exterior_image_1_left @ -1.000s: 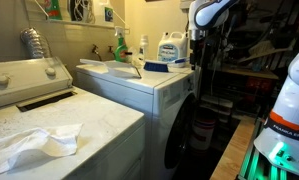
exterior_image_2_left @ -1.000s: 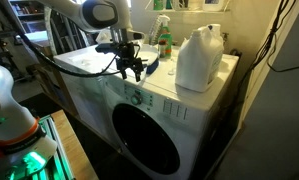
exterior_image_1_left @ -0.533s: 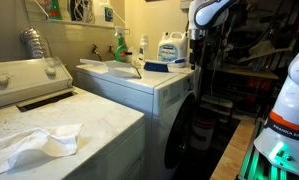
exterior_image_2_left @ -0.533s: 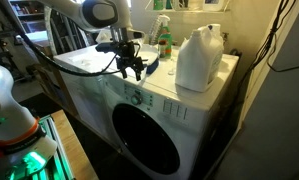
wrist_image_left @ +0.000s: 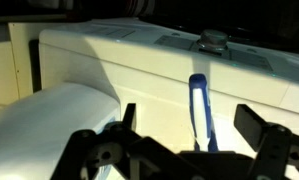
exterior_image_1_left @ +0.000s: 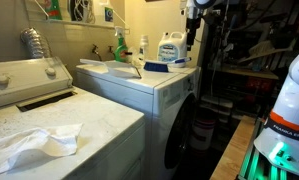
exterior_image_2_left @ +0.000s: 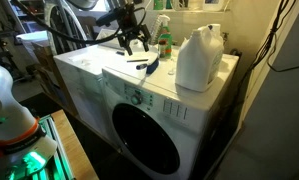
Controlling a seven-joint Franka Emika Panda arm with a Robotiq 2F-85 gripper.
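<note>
My gripper [exterior_image_2_left: 132, 37] hangs open and empty above the top of the white front-load washer [exterior_image_2_left: 99, 70]; it also shows in an exterior view [exterior_image_1_left: 191, 40]. A blue-and-white brush-like tool [exterior_image_2_left: 146, 66] lies flat on the washer top just below it, also seen in an exterior view [exterior_image_1_left: 155, 67]. In the wrist view the tool [wrist_image_left: 197, 108] lies lengthwise between my two spread fingers [wrist_image_left: 189, 128], not touched by them.
A large white detergent jug [exterior_image_2_left: 197, 58] stands on the washer's corner, shown too in an exterior view [exterior_image_1_left: 170, 48]. A green spray bottle [exterior_image_2_left: 164, 40] stands behind. A second washer [exterior_image_1_left: 89, 125] with a white cloth [exterior_image_1_left: 34, 143] is beside it. The round door [exterior_image_2_left: 147, 140] is shut.
My gripper has risen from just above the washer top to well above it, still open. The blue-and-white tool now lies uncovered on the washer.
</note>
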